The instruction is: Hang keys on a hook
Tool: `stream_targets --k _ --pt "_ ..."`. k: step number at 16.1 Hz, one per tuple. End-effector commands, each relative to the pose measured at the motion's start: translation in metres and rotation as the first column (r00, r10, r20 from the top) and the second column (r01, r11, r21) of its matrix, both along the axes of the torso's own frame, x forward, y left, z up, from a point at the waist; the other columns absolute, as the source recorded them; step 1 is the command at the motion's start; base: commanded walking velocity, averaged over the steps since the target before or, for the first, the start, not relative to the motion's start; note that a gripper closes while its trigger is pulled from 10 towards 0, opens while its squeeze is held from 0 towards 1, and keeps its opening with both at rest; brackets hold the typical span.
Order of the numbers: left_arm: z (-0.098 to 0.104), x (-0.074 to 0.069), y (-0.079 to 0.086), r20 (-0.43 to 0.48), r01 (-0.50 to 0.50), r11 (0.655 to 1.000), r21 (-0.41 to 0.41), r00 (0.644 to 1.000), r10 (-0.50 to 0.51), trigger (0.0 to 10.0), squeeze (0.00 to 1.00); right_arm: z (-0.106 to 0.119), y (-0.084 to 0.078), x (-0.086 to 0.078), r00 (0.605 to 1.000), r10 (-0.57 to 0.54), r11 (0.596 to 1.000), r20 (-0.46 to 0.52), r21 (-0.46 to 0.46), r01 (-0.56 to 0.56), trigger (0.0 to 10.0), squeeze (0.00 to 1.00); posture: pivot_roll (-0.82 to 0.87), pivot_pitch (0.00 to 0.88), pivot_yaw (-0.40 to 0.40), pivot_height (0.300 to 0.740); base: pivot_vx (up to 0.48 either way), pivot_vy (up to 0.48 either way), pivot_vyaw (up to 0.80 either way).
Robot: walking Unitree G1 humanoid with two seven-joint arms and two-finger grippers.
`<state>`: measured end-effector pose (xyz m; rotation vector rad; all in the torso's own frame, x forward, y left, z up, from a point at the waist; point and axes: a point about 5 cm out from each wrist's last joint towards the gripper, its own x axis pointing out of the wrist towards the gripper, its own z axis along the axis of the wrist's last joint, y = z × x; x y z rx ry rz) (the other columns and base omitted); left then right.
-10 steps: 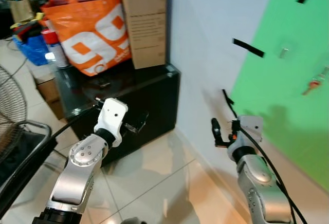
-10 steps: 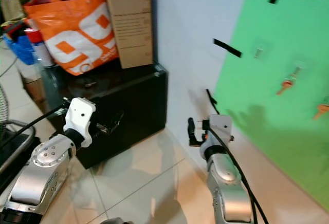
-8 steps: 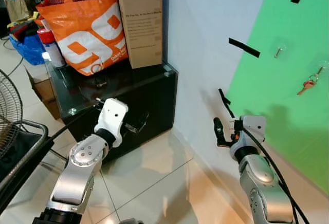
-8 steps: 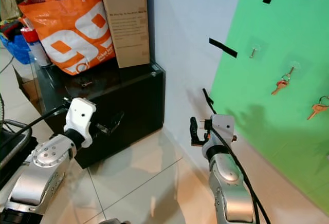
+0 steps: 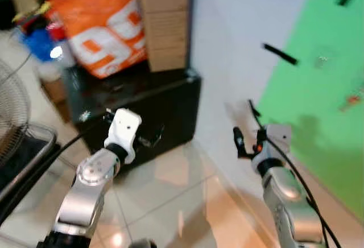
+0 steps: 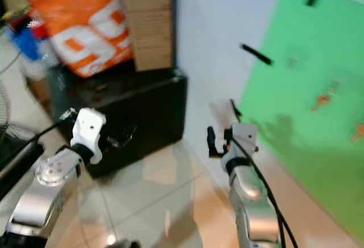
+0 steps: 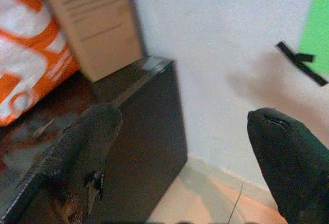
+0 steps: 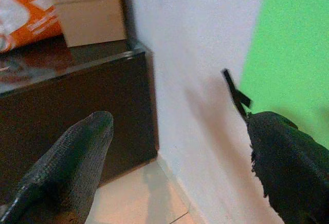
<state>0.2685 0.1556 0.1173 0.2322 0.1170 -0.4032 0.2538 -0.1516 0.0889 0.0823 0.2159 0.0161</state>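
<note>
A green board covers the white wall on the right. A set of keys with an orange head hangs on it, blurred, and another orange key shows at the edge. A small empty hook sits above and left of them. My left gripper is held out low toward the black cabinet, open, with nothing between its fingers. My right gripper is raised near the wall's foot, left of the green board, also open and holding nothing.
A black cabinet stands against the wall, carrying an orange bag and a tall cardboard box. Black tape strips mark the wall. A fan stands at far left. Glossy tiled floor lies between my arms.
The whole picture has shifted a little and blurred, so the camera moved. Both arms keep the same pose with their fingers apart.
</note>
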Motion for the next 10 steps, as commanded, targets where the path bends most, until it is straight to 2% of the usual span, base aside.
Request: stream_targets --k 1,4,10 --pt "0.0017 0.0004 0.0023 0.004 -0.012 1.0 -0.003 1.0 0.012 10.0 0.0 0.0026 0.0004 0.0025 1.0 -0.022 1.0 0.004 0.011 0.022 10.0 1.0 -0.04 0.0 -0.009 0.74 0.0 0.0 0.0" --pt "0.003 0.0018 0.0026 0.003 -0.018 1.0 -0.014 1.0 0.018 10.0 0.0 0.0035 -0.0004 0.0042 1.0 -0.02 1.0 0.006 -0.001 0.021 10.0 1.0 -0.04 0.0 -0.008 0.74 0.0 0.0 0.0" --pt "0.0043 0.0046 0.0037 0.005 -0.025 0.999 -0.024 1.0 0.025 10.0 0.0 0.0047 -0.0004 0.007 1.0 -0.02 1.0 0.006 -0.006 0.02 10.0 1.0 -0.04 0.0 -0.008 0.74 0.253 0.0 0.0"
